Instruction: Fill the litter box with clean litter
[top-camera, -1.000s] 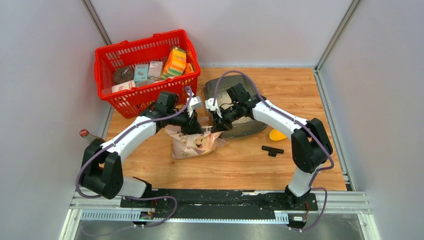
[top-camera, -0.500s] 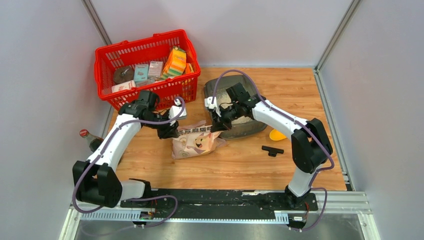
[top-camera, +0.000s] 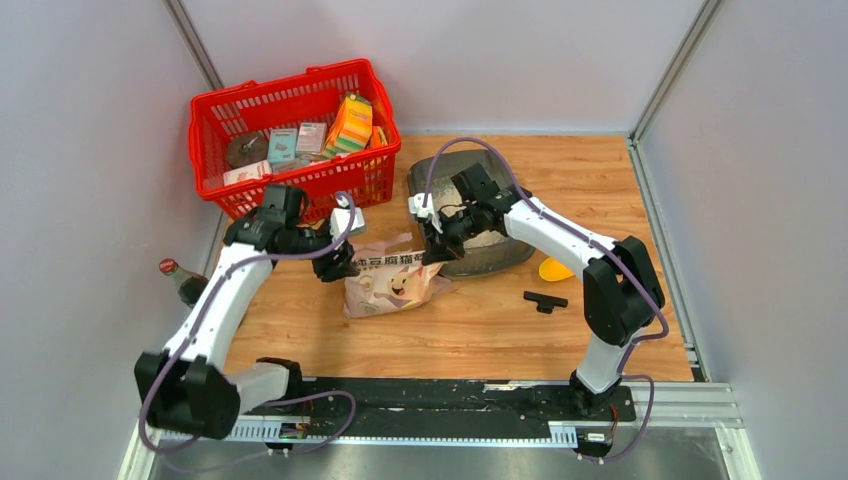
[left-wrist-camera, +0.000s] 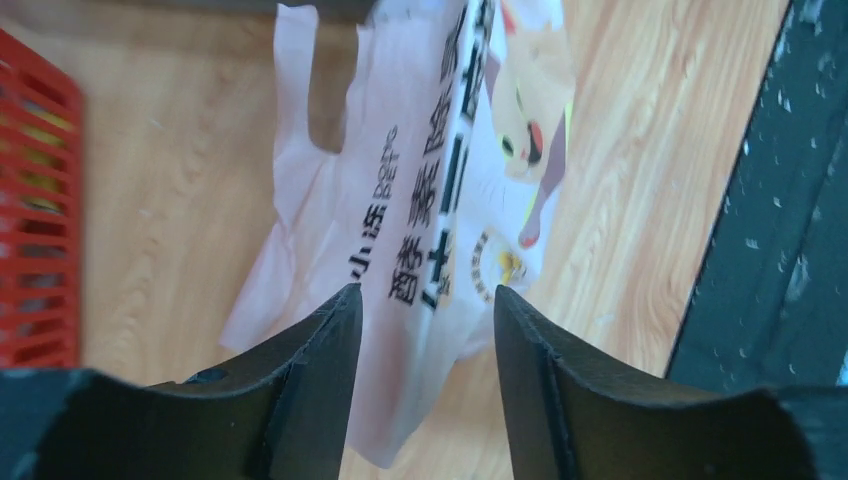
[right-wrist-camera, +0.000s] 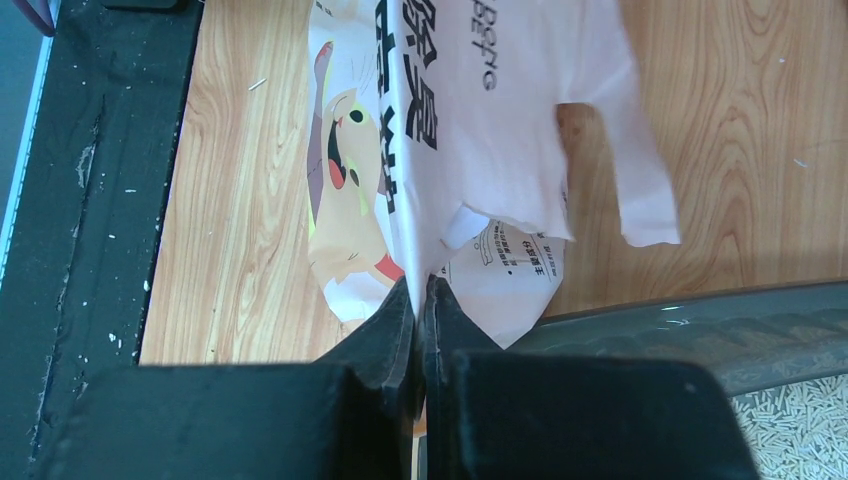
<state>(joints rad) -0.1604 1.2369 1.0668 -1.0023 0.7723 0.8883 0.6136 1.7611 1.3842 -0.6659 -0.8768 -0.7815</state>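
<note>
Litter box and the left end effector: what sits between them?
The cat-printed bag lies between the left end effector and the litter box, one edge pinched by the right end effector; the top view shows it.

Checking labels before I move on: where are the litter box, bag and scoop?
litter box (top-camera: 495, 263), top view, near rim.
bag (top-camera: 392, 285), top view, printed front.
scoop (top-camera: 553, 270), top view, visible yellow part.

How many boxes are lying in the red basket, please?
4: a tall orange-and-green box at the right end of the basket, a pink box and a teal box in the middle, a white box by the near wall. Others may be hidden.
</note>
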